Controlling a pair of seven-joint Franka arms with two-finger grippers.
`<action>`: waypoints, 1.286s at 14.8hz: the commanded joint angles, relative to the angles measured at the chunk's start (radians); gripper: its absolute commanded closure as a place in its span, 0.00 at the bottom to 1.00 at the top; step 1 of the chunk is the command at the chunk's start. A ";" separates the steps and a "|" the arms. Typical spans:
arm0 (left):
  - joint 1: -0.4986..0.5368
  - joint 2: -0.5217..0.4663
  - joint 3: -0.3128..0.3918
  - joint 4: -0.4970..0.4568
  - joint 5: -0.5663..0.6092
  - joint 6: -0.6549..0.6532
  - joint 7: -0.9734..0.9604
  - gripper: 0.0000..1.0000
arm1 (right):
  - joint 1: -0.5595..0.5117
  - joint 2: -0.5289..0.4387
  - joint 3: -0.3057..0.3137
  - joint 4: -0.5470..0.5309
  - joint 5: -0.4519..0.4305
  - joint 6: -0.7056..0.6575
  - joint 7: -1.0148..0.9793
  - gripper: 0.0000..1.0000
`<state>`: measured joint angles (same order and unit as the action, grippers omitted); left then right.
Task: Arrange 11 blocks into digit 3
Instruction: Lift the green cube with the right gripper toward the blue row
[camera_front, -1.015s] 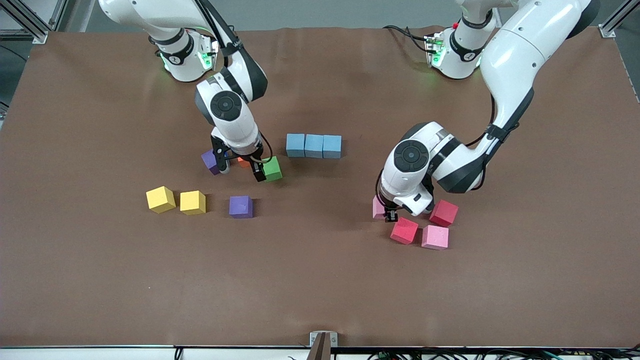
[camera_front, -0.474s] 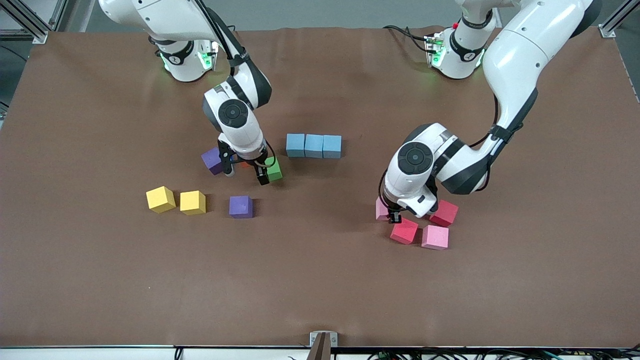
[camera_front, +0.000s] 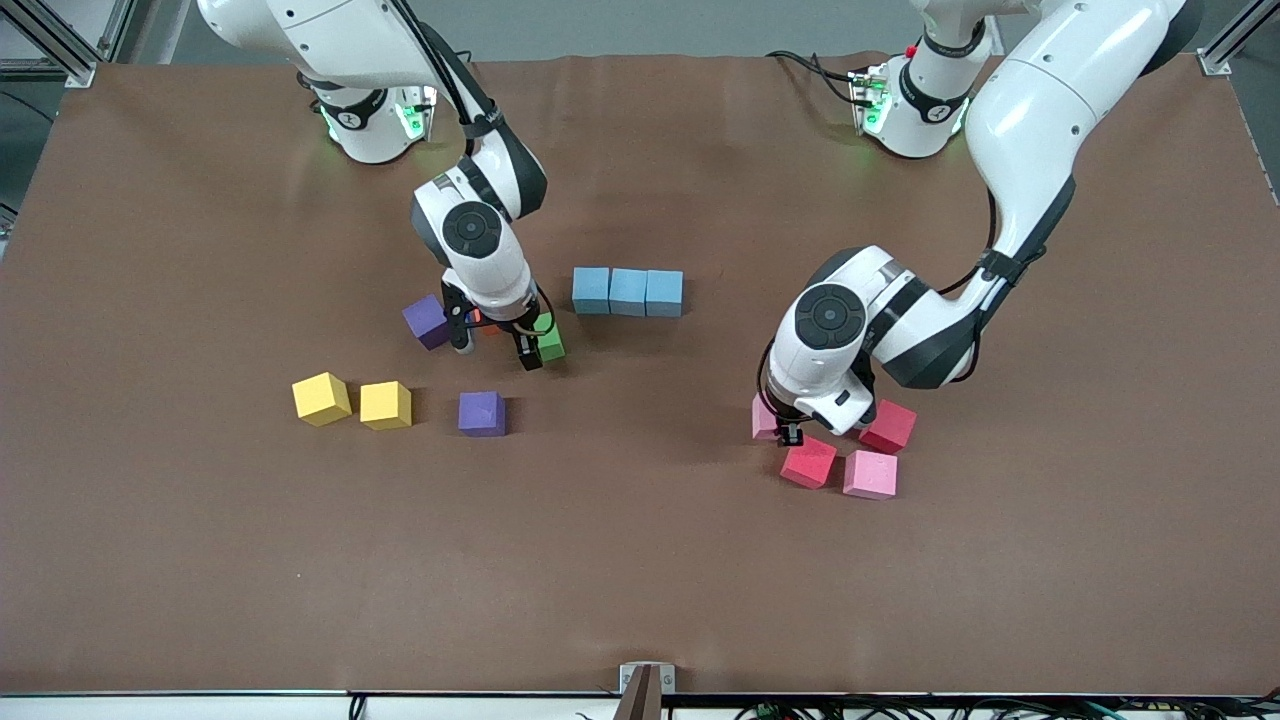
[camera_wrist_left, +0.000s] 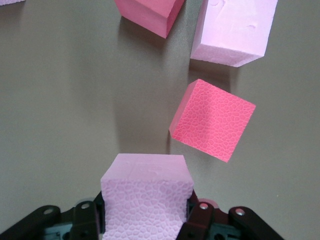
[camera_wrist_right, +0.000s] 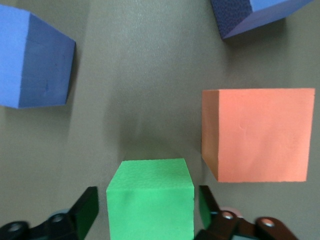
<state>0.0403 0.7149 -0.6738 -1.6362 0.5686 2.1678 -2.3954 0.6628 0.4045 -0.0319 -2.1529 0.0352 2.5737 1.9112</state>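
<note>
My right gripper (camera_front: 540, 340) (camera_wrist_right: 150, 207) is down around the green block (camera_front: 552, 346) (camera_wrist_right: 150, 200). Its jaws are open, with a narrow gap on each side of the block. The orange block (camera_wrist_right: 257, 135) lies just beside it, near two purple blocks (camera_front: 427, 320) (camera_front: 482, 413). Three light blue blocks (camera_front: 628, 291) form a touching row. My left gripper (camera_front: 773, 425) (camera_wrist_left: 147, 220) is shut on a pink block (camera_front: 762, 417) (camera_wrist_left: 147, 195). Close by lie two red blocks (camera_front: 808, 463) (camera_front: 888, 426) and another pink one (camera_front: 870, 474).
Two yellow cubes (camera_front: 321, 398) (camera_front: 386, 405) sit side by side toward the right arm's end, beside the nearer purple block. The brown table (camera_front: 640, 560) runs wide and bare toward the front camera.
The right gripper has come down over the green block and its jaws have narrowed around it. The left gripper shifted the pink block slightly, then held still.
</note>
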 joint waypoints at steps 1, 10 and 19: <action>0.001 -0.022 -0.001 -0.007 -0.009 -0.017 0.012 0.63 | 0.012 0.008 0.003 0.005 0.000 0.003 0.022 0.47; 0.001 -0.025 -0.001 -0.007 -0.010 -0.026 0.008 0.63 | 0.030 0.010 0.003 0.028 -0.011 -0.018 -0.435 0.97; 0.001 -0.023 -0.001 -0.005 -0.010 -0.033 0.010 0.63 | 0.038 0.008 0.001 0.068 -0.014 -0.047 -0.989 0.98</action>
<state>0.0403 0.7148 -0.6740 -1.6360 0.5686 2.1561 -2.3954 0.6967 0.4054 -0.0278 -2.1168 0.0301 2.5554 0.9774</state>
